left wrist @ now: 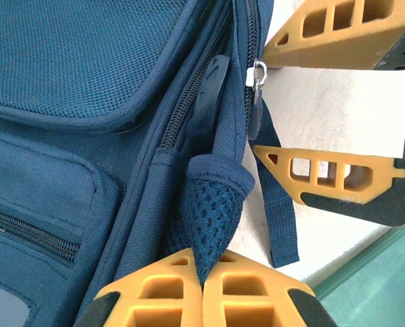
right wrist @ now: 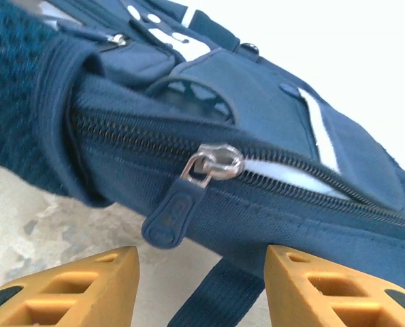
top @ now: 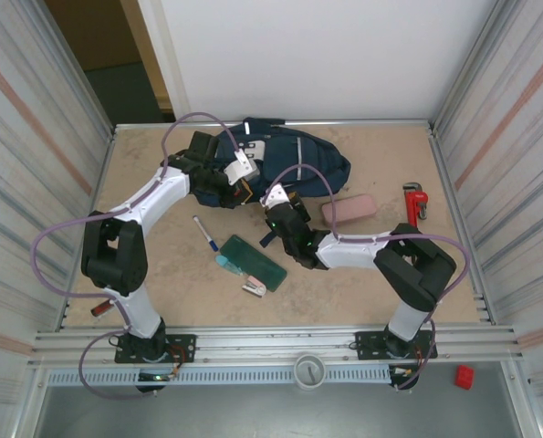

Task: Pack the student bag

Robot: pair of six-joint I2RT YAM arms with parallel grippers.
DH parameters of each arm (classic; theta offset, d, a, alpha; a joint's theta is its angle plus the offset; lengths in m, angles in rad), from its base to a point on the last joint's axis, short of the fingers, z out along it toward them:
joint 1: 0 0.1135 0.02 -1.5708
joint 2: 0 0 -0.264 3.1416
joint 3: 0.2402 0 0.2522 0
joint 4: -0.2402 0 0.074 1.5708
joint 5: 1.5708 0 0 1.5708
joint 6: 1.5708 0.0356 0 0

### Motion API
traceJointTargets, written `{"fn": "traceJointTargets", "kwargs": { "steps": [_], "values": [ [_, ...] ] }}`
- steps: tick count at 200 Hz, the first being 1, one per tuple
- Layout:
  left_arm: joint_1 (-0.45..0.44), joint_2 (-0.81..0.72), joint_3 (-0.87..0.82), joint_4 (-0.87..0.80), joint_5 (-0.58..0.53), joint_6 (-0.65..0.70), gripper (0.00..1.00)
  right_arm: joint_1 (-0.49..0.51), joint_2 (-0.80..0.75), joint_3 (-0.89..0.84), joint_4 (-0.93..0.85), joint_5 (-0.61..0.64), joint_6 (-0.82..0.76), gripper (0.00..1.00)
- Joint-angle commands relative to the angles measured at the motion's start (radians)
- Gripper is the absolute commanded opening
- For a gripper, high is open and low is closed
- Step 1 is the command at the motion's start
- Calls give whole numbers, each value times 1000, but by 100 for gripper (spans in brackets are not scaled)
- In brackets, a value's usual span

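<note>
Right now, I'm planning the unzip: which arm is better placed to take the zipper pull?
Likely right: right gripper open at the zipper pull; left gripper shut on mesh of the student bag.

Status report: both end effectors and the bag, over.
Left end effector shut on bag mesh flap. Right end effector open beside zipper pull, not touching. Path clear.

The left arm (top: 161, 193) rises from its base with the elbow bent high, and its forearm slants in toward the left end of the student bag (top: 317, 164). The left hand (left wrist: 203, 269) is clamped tight, both fingers pressed together on a fold of the bag's mesh. The right arm (top: 353, 248) doubles back at the elbow, forearm low and aimed at the bag's near side. The right hand (right wrist: 201, 262) sits just beside the bag, fingers parted, gripping nothing.
</note>
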Motion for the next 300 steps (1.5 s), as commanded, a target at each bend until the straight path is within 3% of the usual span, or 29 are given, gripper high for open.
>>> {"fn": "traceJointTargets", "kwargs": {
  "steps": [1,49,128,214,263,300],
  "values": [
    [8,-78,46,9,92,-16,0,6,23,41,59,65,-44,50],
    [9,-84,38,9,86,-14,0,4,60,94,77,107,-97,44],
    [8,-84,29,-4,36,16,0,-18,-42,1,39,103,-99,3],
    [9,-97,-17,16,40,67,0,-143,-213,-105,-110,-279,27,0],
    [8,-117,-64,47,39,89,0,-279,-286,-119,-227,-602,149,0],
    [8,-119,-70,45,67,92,0,-349,-309,-135,-257,-736,205,0]
  ]
}}
